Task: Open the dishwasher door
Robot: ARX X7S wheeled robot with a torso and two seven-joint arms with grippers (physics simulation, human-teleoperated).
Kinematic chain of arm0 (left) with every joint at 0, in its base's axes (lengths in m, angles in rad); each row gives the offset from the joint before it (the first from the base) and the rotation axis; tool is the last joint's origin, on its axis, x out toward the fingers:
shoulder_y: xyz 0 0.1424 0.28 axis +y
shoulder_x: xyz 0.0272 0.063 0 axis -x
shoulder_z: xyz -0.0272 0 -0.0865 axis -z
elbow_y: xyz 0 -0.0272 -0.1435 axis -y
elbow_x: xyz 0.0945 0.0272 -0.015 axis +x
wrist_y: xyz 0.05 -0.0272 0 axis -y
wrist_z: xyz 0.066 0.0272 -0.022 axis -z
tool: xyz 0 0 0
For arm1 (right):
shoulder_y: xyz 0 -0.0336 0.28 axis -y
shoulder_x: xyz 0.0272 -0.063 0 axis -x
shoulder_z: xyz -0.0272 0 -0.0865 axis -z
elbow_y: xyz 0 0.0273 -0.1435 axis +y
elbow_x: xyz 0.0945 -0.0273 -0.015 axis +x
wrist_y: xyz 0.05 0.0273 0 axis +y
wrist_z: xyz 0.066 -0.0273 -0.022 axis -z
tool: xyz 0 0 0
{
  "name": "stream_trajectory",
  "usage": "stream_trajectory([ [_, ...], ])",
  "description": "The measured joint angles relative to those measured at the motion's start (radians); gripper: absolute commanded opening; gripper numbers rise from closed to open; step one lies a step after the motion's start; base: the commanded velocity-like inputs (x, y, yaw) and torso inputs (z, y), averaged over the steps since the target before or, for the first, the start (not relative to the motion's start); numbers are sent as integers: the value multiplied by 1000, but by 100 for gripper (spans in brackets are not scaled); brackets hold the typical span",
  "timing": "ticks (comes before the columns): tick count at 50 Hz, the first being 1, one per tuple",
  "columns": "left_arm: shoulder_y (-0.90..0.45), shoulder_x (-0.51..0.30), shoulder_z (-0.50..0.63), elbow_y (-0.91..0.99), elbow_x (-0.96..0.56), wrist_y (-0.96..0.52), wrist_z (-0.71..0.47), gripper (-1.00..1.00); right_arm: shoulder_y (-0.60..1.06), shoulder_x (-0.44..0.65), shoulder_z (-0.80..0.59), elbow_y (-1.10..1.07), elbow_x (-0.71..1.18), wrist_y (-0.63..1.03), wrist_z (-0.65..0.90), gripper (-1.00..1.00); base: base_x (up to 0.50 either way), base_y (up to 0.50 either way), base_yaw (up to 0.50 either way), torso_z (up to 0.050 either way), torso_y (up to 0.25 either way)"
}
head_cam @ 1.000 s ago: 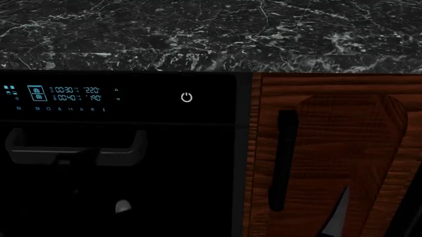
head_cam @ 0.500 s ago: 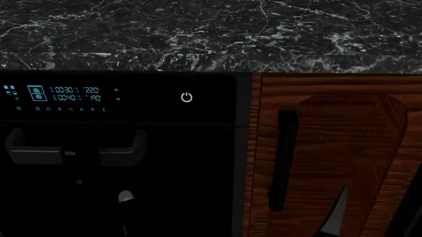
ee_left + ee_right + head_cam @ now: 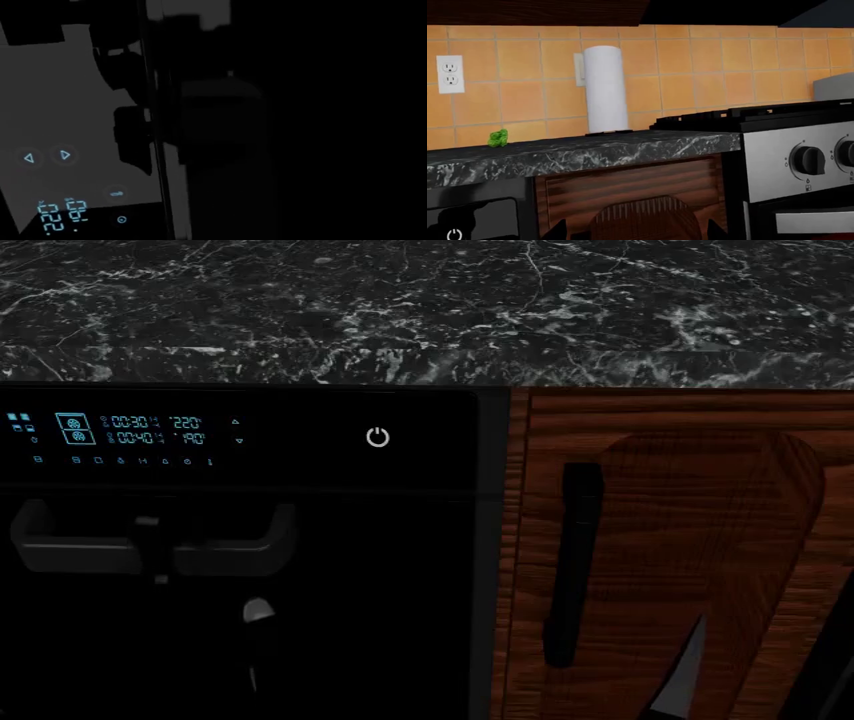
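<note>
Your left pincer point(image 3: 158, 540) has crept up onto the bar handle point(image 3: 220, 552) over the last second. Grip width, can't tell, too dark. The dishwasher door point(image 3: 374, 570), under the worktop's point(image 3: 427, 310) front edge, looks closed; start pulling once you've closed on it.

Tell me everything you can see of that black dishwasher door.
The dishwasher door is a wide, glossy black front, shut and upright under the dark marble counter, beside a reddish wood cabinet. Near its top runs a display with blue figures and a white power symbol. Below sits a horizontal grey bar handle. A dark robot part crosses the handle's middle; whether it grips is too dark to tell.
</note>
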Motion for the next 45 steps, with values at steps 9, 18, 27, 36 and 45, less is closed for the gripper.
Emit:
stream_trajectory([
  [9, -21, 5, 124, -6, -109, -27, -9, 100, -3, 1, 1, 1, 1, -5, 1, 100, 0, 0, 0, 0, 0],
  [18, -21, 6, 195, -6, -202, -32, 14, -100, -4, 2, 0, 4, 2, -10, 1, 100, 0, 0, 0, 0, 0],
  [27, -26, 5, 238, -3, -245, -34, 9, -100, -6, 4, 0, 4, 2, -14, 3, 100, -1, 0, 0, 0, 0],
  [36, -31, 5, 276, -5, -283, -33, 4, -100, -8, 4, 0, 8, 3, -20, 3, 100, 0, 0, 0, 0, 2],
  [45, -33, 3, 295, -5, -303, -27, 3, -100, -12, 4, 0, 12, 4, -28, 2, 100, -1, 0, -1, 0, 1],
])
